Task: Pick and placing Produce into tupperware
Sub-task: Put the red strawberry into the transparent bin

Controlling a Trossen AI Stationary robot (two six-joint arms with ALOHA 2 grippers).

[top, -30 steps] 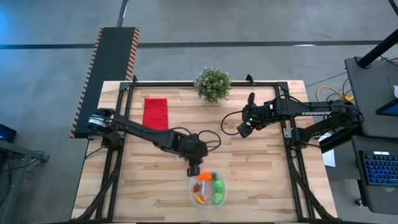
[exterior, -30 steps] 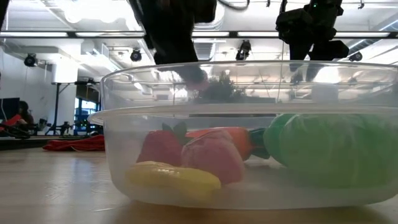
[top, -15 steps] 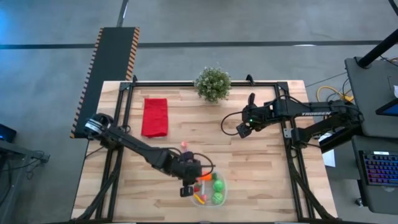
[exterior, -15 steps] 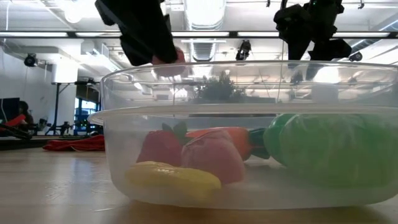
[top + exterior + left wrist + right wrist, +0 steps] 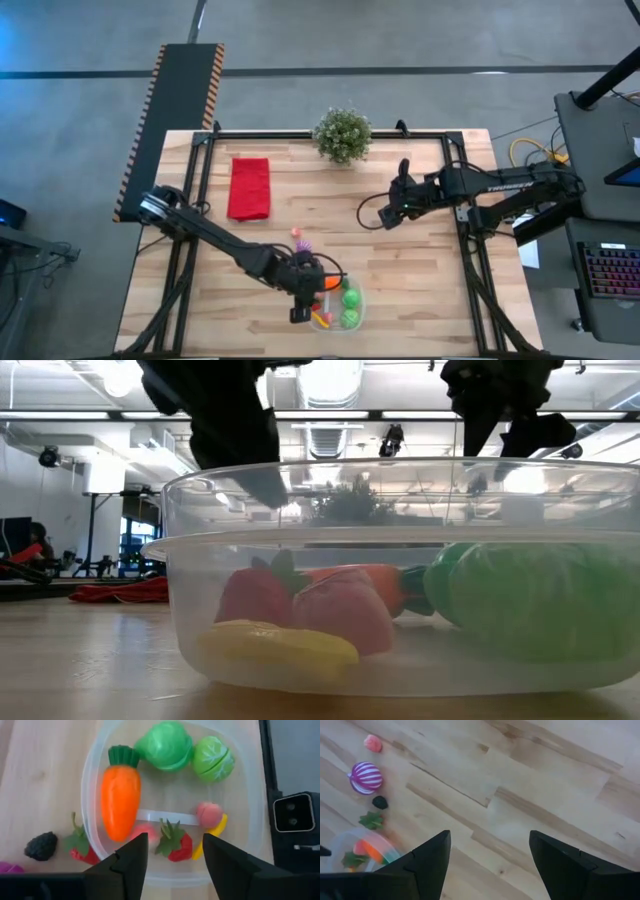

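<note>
The clear tupperware tub [image 5: 360,300] stands near the table's near edge, shown close up in the low view [image 5: 400,535]. It holds an orange carrot [image 5: 120,800], two green balls [image 5: 165,745], a red strawberry [image 5: 177,845], and pink and yellow pieces. My left gripper [image 5: 172,857] is open and empty above the tub's left rim [image 5: 312,303]. Outside the tub, a strawberry [image 5: 77,847] and a dark berry [image 5: 42,845] lie on the table. A purple striped ball [image 5: 366,776] and a pink piece [image 5: 372,742] lie farther off. My right gripper [image 5: 382,215] is open and empty above the table's middle right.
A leafy potted plant [image 5: 342,133] stands at the far edge. A red folded cloth [image 5: 250,187] lies at the far left. The low camera's black housing [image 5: 299,818] sits just near of the tub. Bare wood lies between the tub and my right gripper.
My left gripper has gone toward the table's near edge, from just far of the tub to above its left rim. A pinkish piece that showed at its fingertips in the low view no longer shows there. The strawberry in the tub has shifted slightly.
</note>
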